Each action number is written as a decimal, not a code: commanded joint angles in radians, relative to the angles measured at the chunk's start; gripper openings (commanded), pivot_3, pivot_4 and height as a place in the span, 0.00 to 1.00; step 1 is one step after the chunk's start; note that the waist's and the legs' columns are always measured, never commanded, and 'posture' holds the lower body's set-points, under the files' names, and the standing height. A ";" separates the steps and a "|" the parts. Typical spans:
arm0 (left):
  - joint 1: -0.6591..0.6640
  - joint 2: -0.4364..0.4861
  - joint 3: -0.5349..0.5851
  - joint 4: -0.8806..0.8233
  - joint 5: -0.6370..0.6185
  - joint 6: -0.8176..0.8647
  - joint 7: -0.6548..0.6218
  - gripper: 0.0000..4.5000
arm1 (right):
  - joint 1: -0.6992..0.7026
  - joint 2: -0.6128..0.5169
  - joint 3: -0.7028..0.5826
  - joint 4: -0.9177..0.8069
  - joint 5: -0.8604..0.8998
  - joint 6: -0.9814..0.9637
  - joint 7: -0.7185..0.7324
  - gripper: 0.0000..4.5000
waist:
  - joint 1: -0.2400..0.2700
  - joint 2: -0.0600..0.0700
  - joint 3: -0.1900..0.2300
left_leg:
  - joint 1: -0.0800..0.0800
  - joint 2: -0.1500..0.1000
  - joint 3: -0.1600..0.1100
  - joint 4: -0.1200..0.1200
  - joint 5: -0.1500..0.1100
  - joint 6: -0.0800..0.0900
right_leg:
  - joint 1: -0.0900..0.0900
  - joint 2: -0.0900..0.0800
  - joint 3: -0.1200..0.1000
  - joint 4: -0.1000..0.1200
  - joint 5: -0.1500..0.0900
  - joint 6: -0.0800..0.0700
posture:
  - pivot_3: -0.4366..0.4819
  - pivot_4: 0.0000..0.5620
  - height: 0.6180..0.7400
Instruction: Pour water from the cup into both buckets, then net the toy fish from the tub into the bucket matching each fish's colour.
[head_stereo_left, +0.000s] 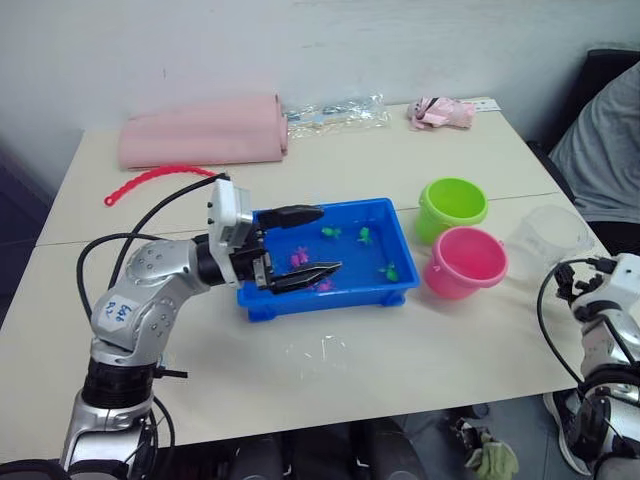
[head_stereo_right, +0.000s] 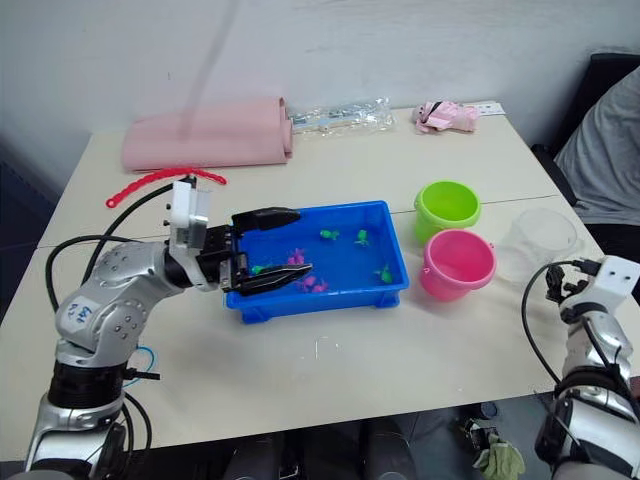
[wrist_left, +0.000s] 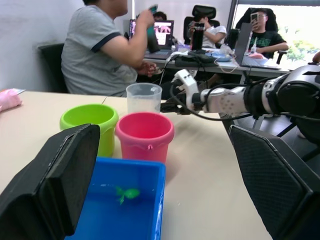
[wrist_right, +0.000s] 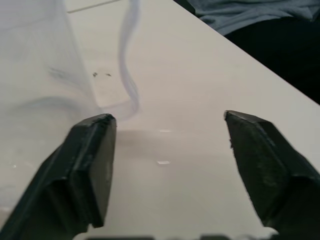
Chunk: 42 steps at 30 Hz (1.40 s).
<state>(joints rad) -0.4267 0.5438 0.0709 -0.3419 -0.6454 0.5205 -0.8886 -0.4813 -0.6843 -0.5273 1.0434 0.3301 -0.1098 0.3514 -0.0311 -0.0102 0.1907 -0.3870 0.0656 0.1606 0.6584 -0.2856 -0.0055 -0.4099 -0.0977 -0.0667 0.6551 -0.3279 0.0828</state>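
Clear plastic cup (head_stereo_right: 540, 238): upright at table's right edge, beside pink bucket (head_stereo_right: 458, 263), just ahead of right gripper (wrist_right: 167, 165), wide open, empty; nearer arm. Left gripper (head_stereo_left: 305, 245): open, empty, over blue tub (head_stereo_left: 385, 292).

The left hand (head_stereo_left: 305, 243) covers part of the tub (head_stereo_left: 385, 296), hiding any fish beneath it. By the right hand (wrist_right: 167, 150), the cup (wrist_right: 35, 75) runs past the frame edge.
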 joint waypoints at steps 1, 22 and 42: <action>0.076 0.053 0.089 -0.046 -0.045 0.005 -0.013 1.00 | 0.136 -0.044 -0.065 -0.204 0.071 0.051 0.071 0.99 | 0.002 0.000 0.000 | 0.000 0.000 0.000 0.000 0.000 0.000 | 0.000 0.000 0.000 0.000 0.000 0.000 | 0.48 0.27 1.00; 0.671 0.043 0.802 0.168 0.065 -0.273 0.198 1.00 | 0.438 -0.162 0.160 -1.305 0.296 0.158 0.778 0.99 | 0.000 -0.014 -0.003 | 0.003 0.006 0.002 -0.007 -0.005 0.003 | 0.001 -0.001 0.000 -0.009 0.000 -0.001 | 0.48 0.27 1.00; 1.061 -0.186 0.957 0.128 0.043 -0.368 0.305 1.00 | 0.265 -0.068 0.365 -1.232 0.109 0.126 0.719 0.99 | -0.024 -0.008 -0.002 | -0.004 -0.015 -0.063 -0.005 -0.008 0.019 | 0.049 -0.036 -0.076 -0.034 -0.001 0.002 | 0.48 0.27 1.00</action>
<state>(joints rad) 0.6076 0.3438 1.0111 -0.1914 -0.5856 0.1639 -0.5827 -0.2086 -0.7553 -0.1525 -0.1730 0.4248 0.0233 1.0720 -0.0548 -0.0186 0.1887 -0.3912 0.0456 0.0895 0.6502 -0.2893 0.0140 -0.3622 -0.1388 -0.1554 0.6211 -0.3309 0.0873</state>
